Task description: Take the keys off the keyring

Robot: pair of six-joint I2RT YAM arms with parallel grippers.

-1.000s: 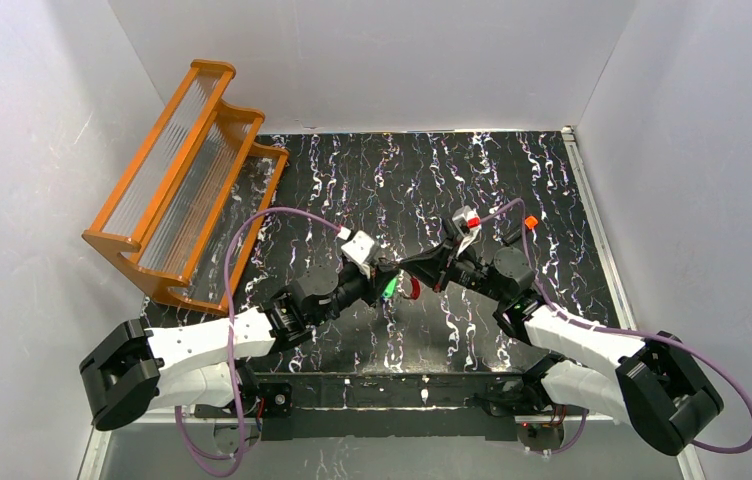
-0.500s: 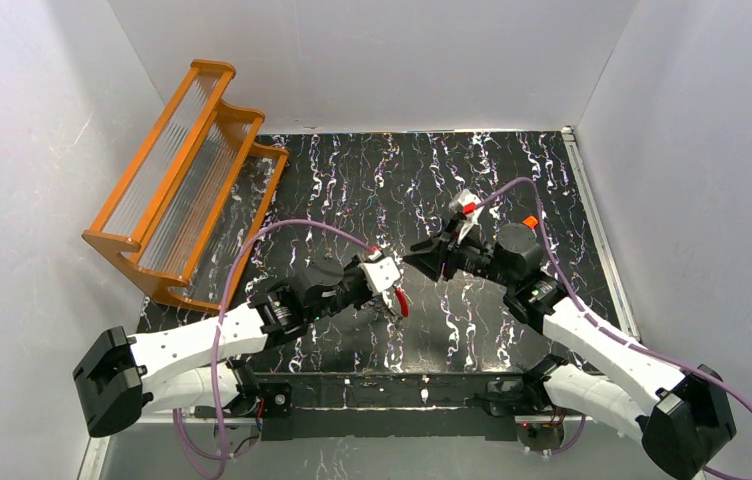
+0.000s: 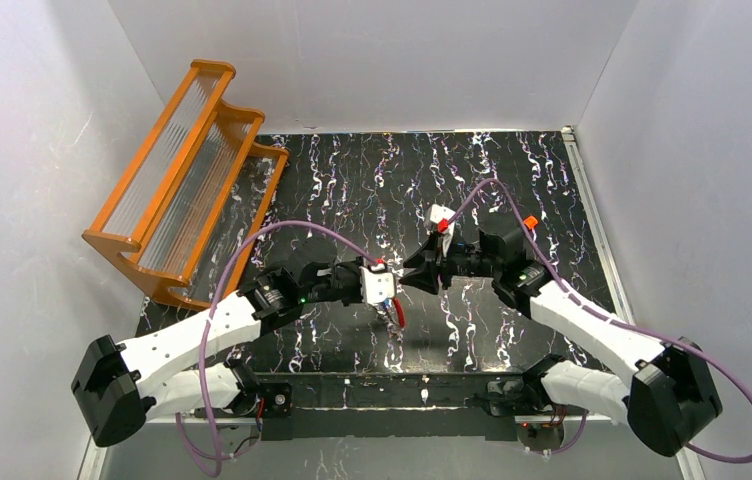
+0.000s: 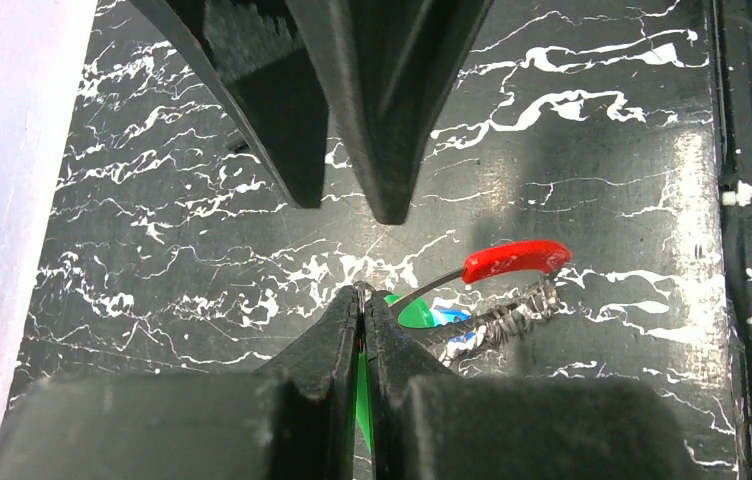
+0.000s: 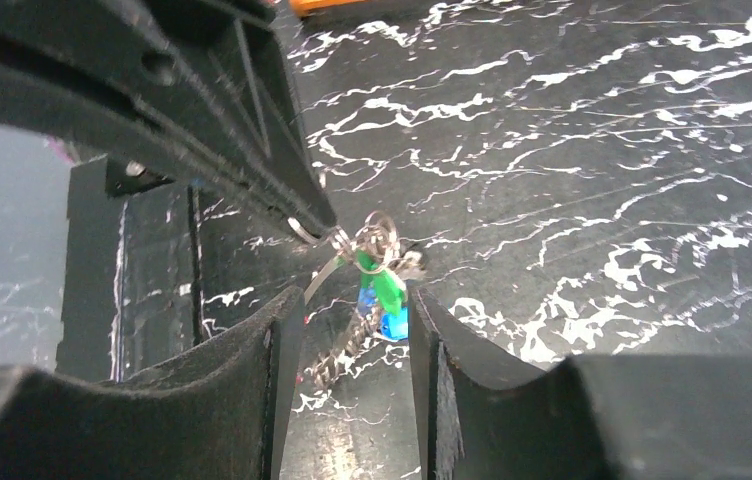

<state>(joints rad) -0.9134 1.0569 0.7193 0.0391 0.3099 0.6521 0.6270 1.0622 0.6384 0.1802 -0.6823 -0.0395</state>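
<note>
My left gripper [image 4: 363, 292] is shut on the thin silvery keyring [image 4: 362, 287], pinching it at the fingertips above the table. The keys hang from it: a red-headed key [image 4: 517, 258], a green one [image 4: 415, 312] and a blue one [image 4: 455, 322], with a braided chain [image 4: 514, 315]. In the top view the left gripper [image 3: 389, 292] and right gripper [image 3: 413, 272] meet tip to tip, the red key [image 3: 398, 315] dangling below. My right gripper [image 5: 347, 310] is open, its fingers either side of the green key [image 5: 382, 285], blue key [image 5: 393, 322] and chain [image 5: 340, 352], not touching them.
An orange stepped rack [image 3: 184, 180] stands at the far left of the black marbled table [image 3: 552, 200]. White walls close in the sides and back. A metal rail [image 3: 392, 385] runs along the near edge between the arm bases.
The left gripper has turned, so the red key now hangs lowest. The right gripper drew back, then came down-left again, open around the hanging keys.
</note>
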